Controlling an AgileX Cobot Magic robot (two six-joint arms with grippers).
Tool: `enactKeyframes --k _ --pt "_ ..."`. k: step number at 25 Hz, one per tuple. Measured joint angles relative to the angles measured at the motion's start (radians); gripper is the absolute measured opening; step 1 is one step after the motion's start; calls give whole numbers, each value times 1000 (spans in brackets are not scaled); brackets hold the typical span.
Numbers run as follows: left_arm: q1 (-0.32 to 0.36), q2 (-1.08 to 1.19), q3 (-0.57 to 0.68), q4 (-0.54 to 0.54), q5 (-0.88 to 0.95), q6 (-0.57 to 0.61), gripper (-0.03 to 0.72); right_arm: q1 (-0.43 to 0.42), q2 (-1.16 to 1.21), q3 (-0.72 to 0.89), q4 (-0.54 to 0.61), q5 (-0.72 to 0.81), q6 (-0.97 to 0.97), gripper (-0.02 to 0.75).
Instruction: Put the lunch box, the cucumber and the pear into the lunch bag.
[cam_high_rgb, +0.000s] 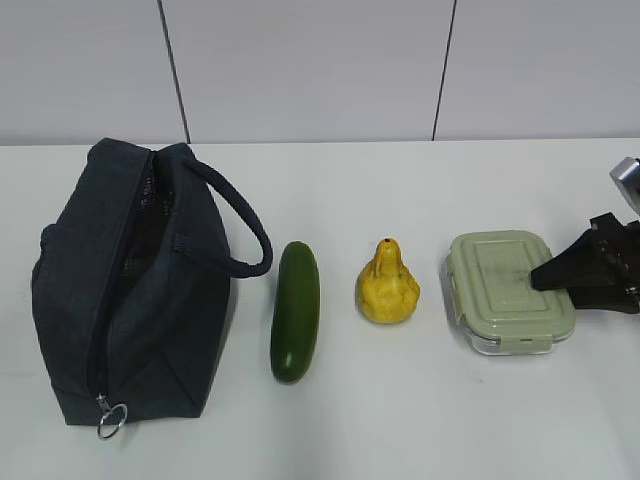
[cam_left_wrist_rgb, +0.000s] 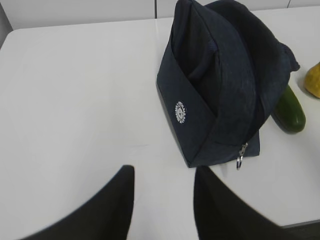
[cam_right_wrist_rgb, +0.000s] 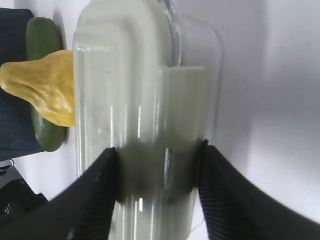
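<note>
Lunch box (cam_high_rgb: 508, 290) at table's (cam_high_rgb: 420, 420) right end, seemingly pinched between right gripper (cam_right_wrist_rgb: 157, 165) fingers, clearest from wrist; left gripper (cam_left_wrist_rgb: 162, 210) spread over bare tabletop beside lunch bag (cam_high_rgb: 130, 285); cucumber (cam_high_rgb: 295, 310), pear (cam_high_rgb: 388, 285) between, apart

From my left wrist camera I can make out one mark only: a small round white emblem printed on the end panel of the lunch bag (cam_left_wrist_rgb: 181, 112). Its lettering is too small and blurred for me to read. I find no other readable text or numbers anywhere.
</note>
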Motion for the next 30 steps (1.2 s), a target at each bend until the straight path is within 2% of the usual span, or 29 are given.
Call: enactKeyframes --k 14,21,24,30 --pt "0 11 0 -11 0 0 242 0 0 0 -2 0 0 371" --pt "0 202 0 -91 -23 0 242 0 0 0 -4 0 0 389" --pt "0 289 -6 -146 -128 0 242 0 0 0 -4 0 0 391" --pt "0 465 -12 -326 -384 40 242 0 0 0 -4 0 0 391"
